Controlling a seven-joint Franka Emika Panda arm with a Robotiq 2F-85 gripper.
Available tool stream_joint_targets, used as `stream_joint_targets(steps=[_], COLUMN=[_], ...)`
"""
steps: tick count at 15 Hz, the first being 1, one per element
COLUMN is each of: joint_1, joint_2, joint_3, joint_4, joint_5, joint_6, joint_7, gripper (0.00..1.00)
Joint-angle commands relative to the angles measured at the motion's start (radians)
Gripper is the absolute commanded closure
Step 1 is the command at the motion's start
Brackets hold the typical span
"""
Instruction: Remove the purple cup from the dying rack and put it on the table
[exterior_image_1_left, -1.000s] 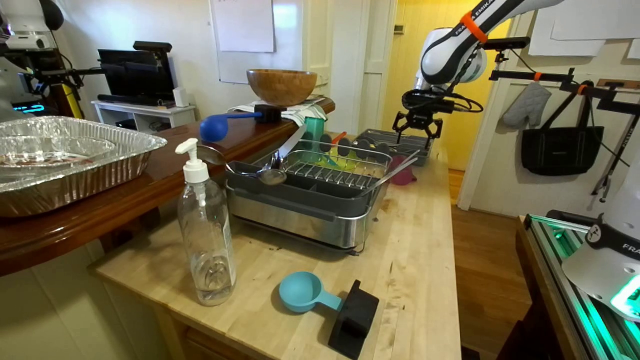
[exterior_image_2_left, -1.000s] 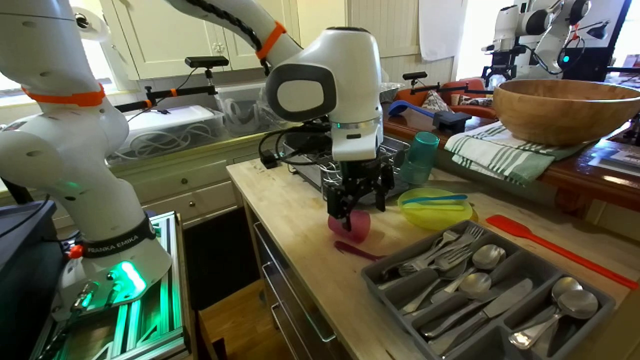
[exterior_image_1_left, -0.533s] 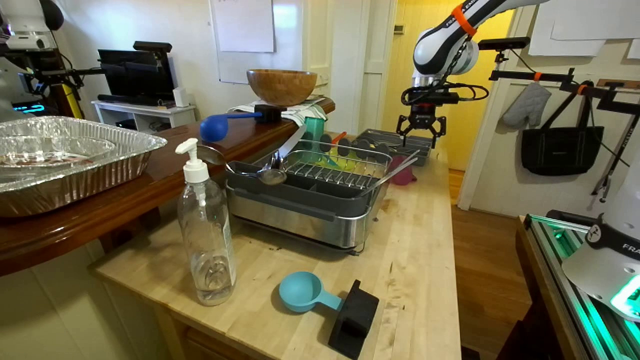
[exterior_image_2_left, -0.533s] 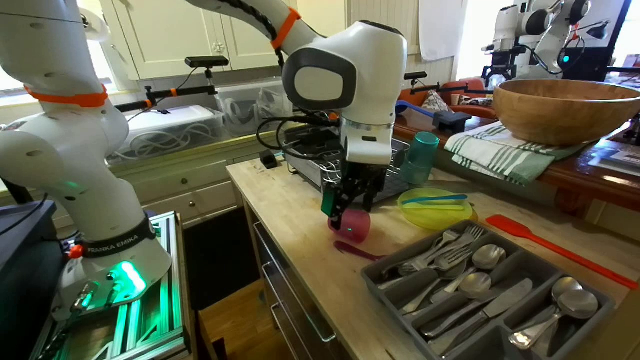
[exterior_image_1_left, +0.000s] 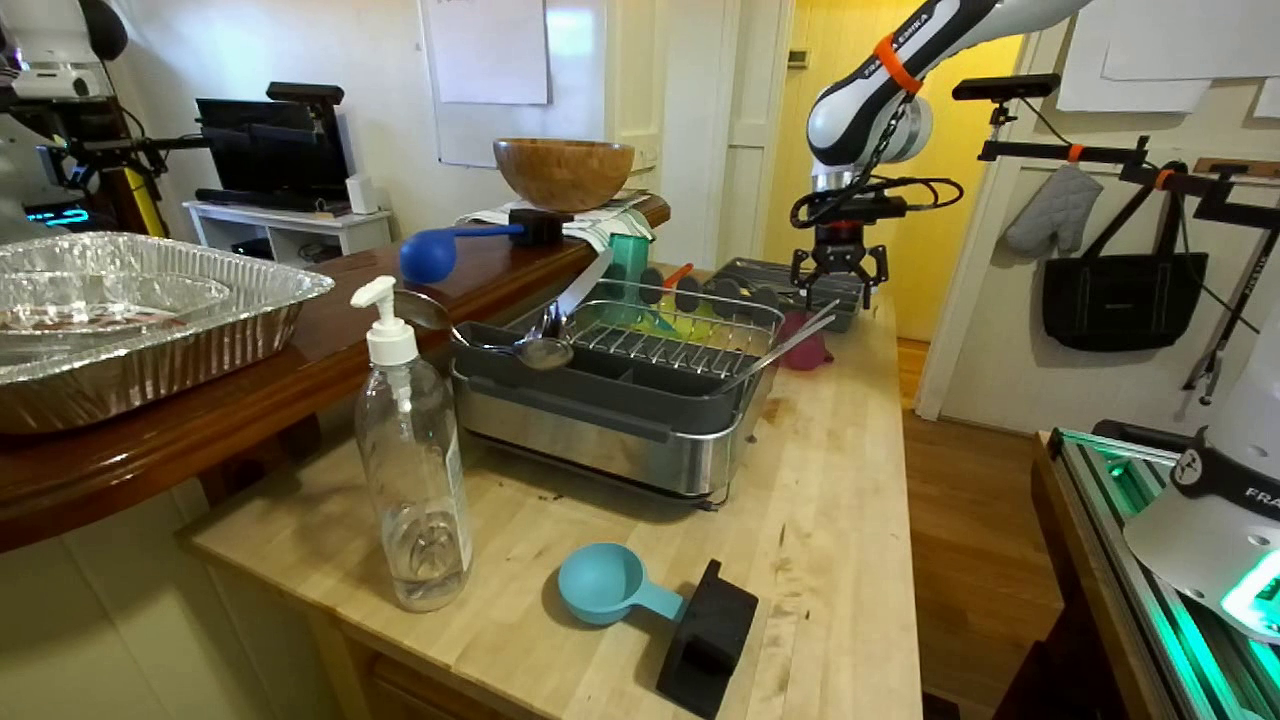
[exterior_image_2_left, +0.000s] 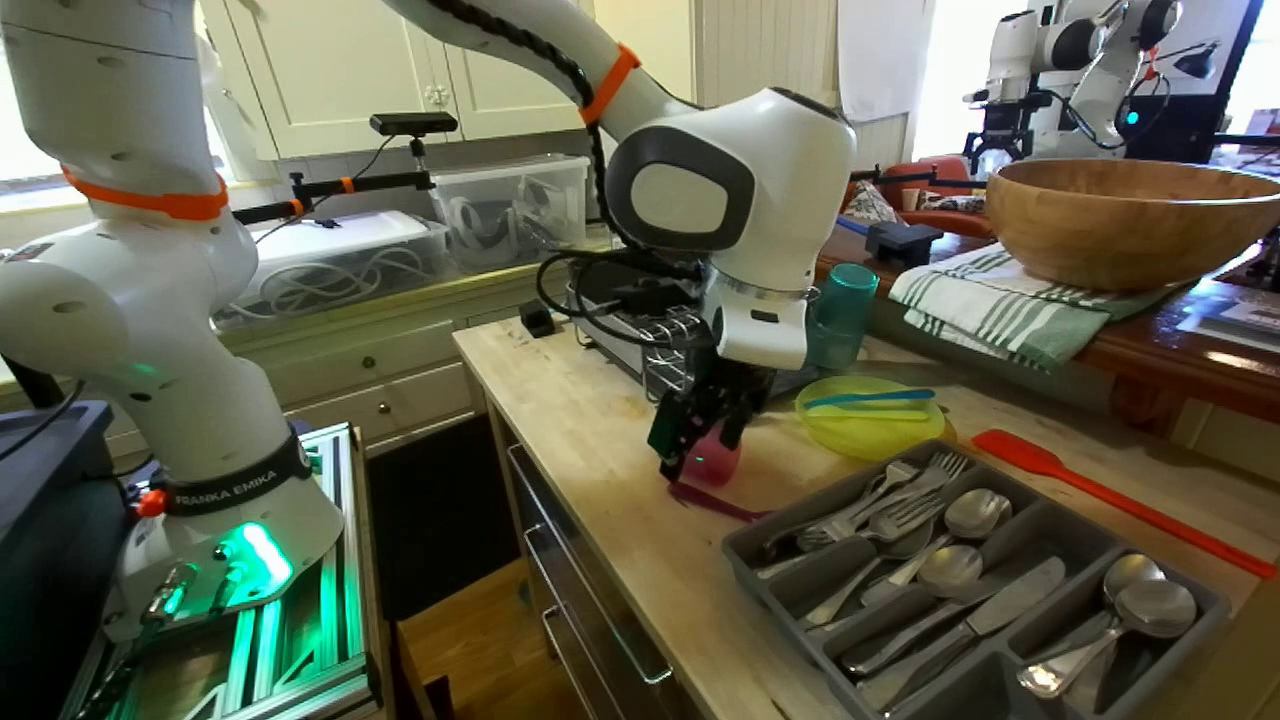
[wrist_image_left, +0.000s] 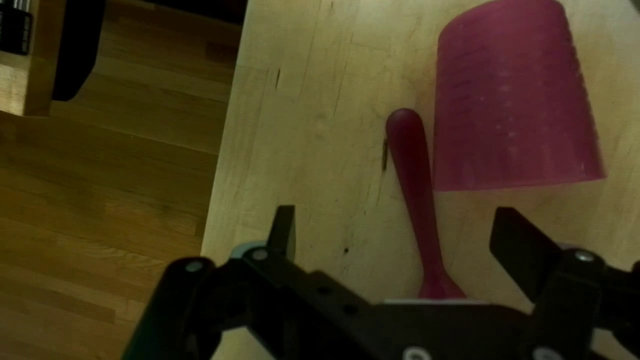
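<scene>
The purple cup, which looks pink, lies on its side on the wooden table (exterior_image_1_left: 830, 540), outside the drying rack (exterior_image_1_left: 600, 445). It shows in both exterior views (exterior_image_1_left: 806, 352) (exterior_image_2_left: 714, 462) and at the upper right of the wrist view (wrist_image_left: 510, 100). My gripper shows in both exterior views (exterior_image_1_left: 838, 297) (exterior_image_2_left: 700, 455) and in the wrist view (wrist_image_left: 395, 212). It is open and empty, above the table close to the cup. In the wrist view the cup's rim lies just beyond the right finger. A dark pink utensil (wrist_image_left: 415, 185) lies beside the cup, its lower end hidden by the gripper.
A grey cutlery tray (exterior_image_2_left: 745, 560), a yellow bowl (exterior_image_2_left: 850, 440), a teal cup (exterior_image_2_left: 842, 310) and a red spatula (exterior_image_2_left: 1120, 500) stand or lie near the cup. A pump bottle (exterior_image_1_left: 415, 480) and a blue scoop (exterior_image_1_left: 603, 582) are at the table's other end.
My arm has moved across, to the right in one exterior view and slightly left in another. The gripper has come lower beside the cup and stays open. The cup has not moved.
</scene>
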Motion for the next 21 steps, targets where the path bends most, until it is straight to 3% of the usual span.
stream_joint_targets(steps=[1,8,9,15,18,20,21], joint_1=[0.002,0.005,0.006,0.010,0.025,0.048,0.060], joint_2=[0.058,0.103,0.107,0.106,0.070,0.027,0.000], joint_3=[-0.011,0.002,0.005,0.016,0.008,0.000,-0.002], joint_4=[0.050,0.075,0.076,0.081,0.070,0.049,0.031], joint_5=[0.084,0.200,0.212,0.256,0.225,0.169,0.137], joint_6=[-0.016,-0.038,-0.039,-0.049,-0.018,0.026,0.049], joint_7=[0.000,-0.007,-0.009,-0.018,-0.019,-0.018,-0.020], gripper=[0.00,0.00,0.20,0.65,0.89,1.00,1.00])
